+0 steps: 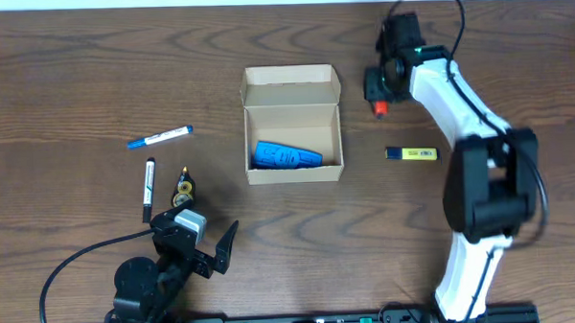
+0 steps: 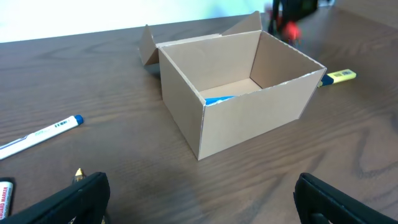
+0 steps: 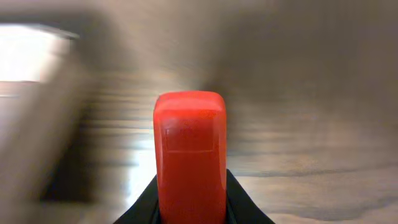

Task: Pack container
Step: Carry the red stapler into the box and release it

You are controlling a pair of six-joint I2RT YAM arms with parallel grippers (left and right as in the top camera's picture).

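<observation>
The open container sits centred on the worktop, a blue item inside. Your right gripper pinches a red object just right of it; your left gripper hangs spread on its near side.

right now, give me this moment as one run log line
left pincer: open | right pincer: shut on red item, beside container | container: open, blue item inside | yellow highlighter: on table

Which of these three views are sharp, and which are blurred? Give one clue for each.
Overhead: sharp and evenly lit, the cardboard box crisp-edged. Left wrist: the cardboard box is sharp, but the red object behind it is smeared. Right wrist: the table is blur-streaked; only the red object looks fairly clear.
</observation>
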